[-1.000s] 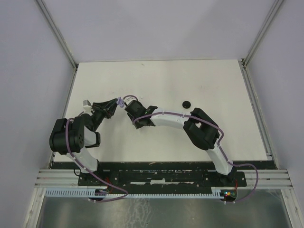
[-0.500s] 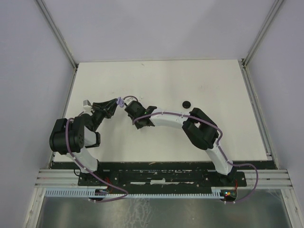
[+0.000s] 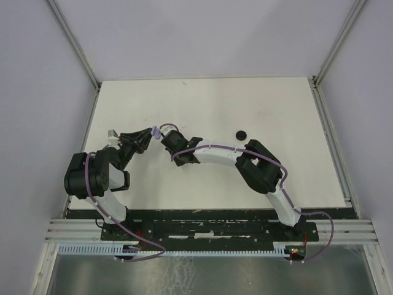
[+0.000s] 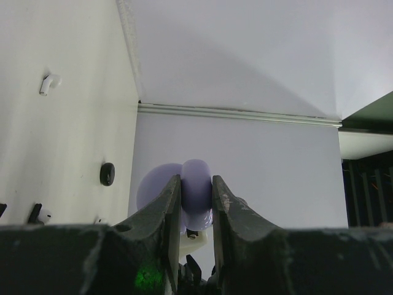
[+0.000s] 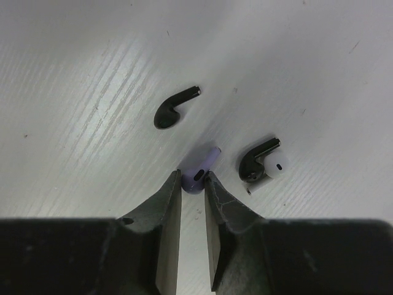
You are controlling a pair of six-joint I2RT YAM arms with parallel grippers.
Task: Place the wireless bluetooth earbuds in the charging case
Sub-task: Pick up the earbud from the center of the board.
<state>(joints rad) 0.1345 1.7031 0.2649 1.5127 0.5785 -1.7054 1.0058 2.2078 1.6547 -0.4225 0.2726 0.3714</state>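
My left gripper (image 4: 196, 203) is shut on the lilac charging case (image 4: 198, 184) and holds it off the table; its round lid (image 4: 153, 187) stands open to the left. In the top view the case (image 3: 156, 130) is at the left gripper's tip. My right gripper (image 5: 193, 184) is closed on the head of a lilac earbud (image 5: 201, 169) at the table surface. A black earbud (image 5: 174, 107) lies beyond it. A black earbud and a white earbud lie together to the right. A white earbud (image 4: 49, 83) lies further off in the left wrist view.
A black round disc (image 3: 241, 134) lies on the white table right of both grippers and also shows in the left wrist view (image 4: 107, 174). The small grey object (image 3: 112, 133) near the table's left edge is part of the left arm. The two grippers (image 3: 161, 134) are very close together.
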